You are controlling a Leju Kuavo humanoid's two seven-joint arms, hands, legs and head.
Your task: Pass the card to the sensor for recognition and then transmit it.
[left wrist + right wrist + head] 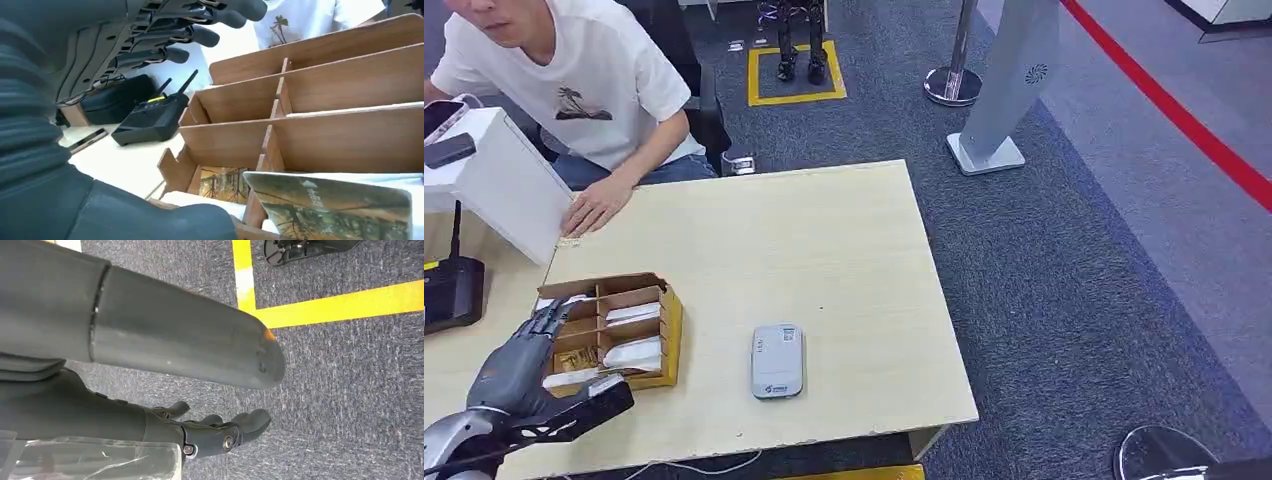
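Our left hand (519, 355) hovers, fingers spread and holding nothing, over the card box (669, 325) at seven o'clock on the table (824, 250). The cards (632, 353) lie in its compartments, with the sensor (778, 361) just to the box's three o'clock. Our right hand (220, 432) hangs above the carpet, its fingers loosely apart and holding nothing.

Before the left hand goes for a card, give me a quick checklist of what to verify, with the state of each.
1. Left hand empty, fingers spread above the card box: ok.
2. Cards standing in the box's slots: ok.
3. Card already held: not ok, none gripped yet.
4. Sensor lying flat on the table, nothing on it: ok.
5. Person's hand resting on the table, away from the box: ok.
6. Right hand hanging over the carpet, holding nothing: ok.
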